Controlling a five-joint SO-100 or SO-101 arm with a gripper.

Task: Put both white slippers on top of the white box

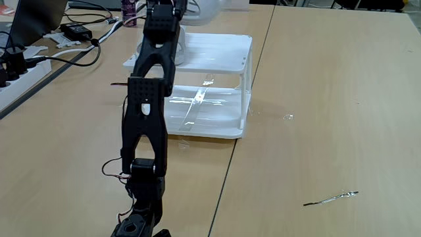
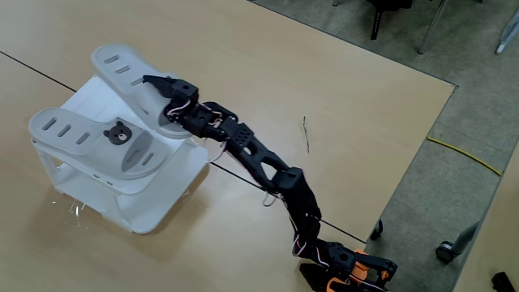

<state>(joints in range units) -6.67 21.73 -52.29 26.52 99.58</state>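
1. On top of the white box (image 2: 166, 191) lies one white slipper, and the gripper holds the other in the air; the far slipper's (image 2: 122, 73) strap is hidden behind the gripper (image 2: 162, 101).
2. Arm (image 2: 259, 162) stretched long and high, reaching over the box.
3. Jaw opening and any grip: cannot tell.

One slipper lies on top of the rack (image 2: 154, 199); the other (image 2: 130, 77) is held in the air by the gripper.
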